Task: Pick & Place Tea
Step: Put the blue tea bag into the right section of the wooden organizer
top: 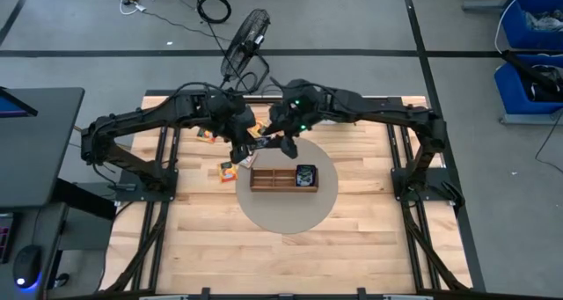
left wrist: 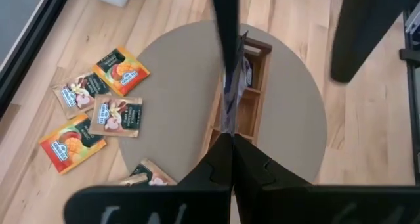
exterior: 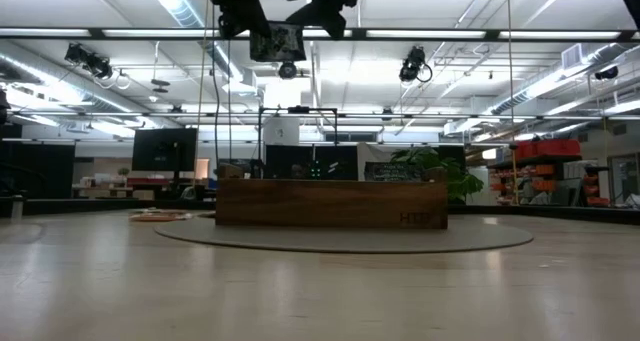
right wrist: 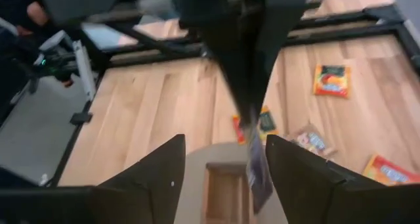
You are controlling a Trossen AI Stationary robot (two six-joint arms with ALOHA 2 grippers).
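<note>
My left pincer [left wrist: 231, 140] is pressed shut on a thin tea packet [left wrist: 231, 86], which I see edge-on as a glossy sliver hanging above the wooden tray [left wrist: 252, 99]. My right pincer [right wrist: 223, 161] sits just beside it with its blunt dark fingers spread wide and nothing gripped between them; the same packet [right wrist: 257, 168] dangles in the gap, flat and bluish.

From above, both pincers meet just beyond the far edge of the tray [top: 283, 179], a long brown box of three square compartments standing on a round, matte beige mat [top: 286, 216] over pale planked tabletop [top: 369, 230]. The right-hand compartment holds a dark packet [top: 305, 174].

My left wrist camera shows the loose packets clearly: flat, square, shiny sachets in orange [left wrist: 121, 70], brown [left wrist: 117, 114] and red-orange [left wrist: 71, 142], lying on the bare wood left of the mat. The table-height camera gives the tray's [exterior: 330, 203] smooth plank side and the held packet [exterior: 277, 43] hanging high over it.
</note>
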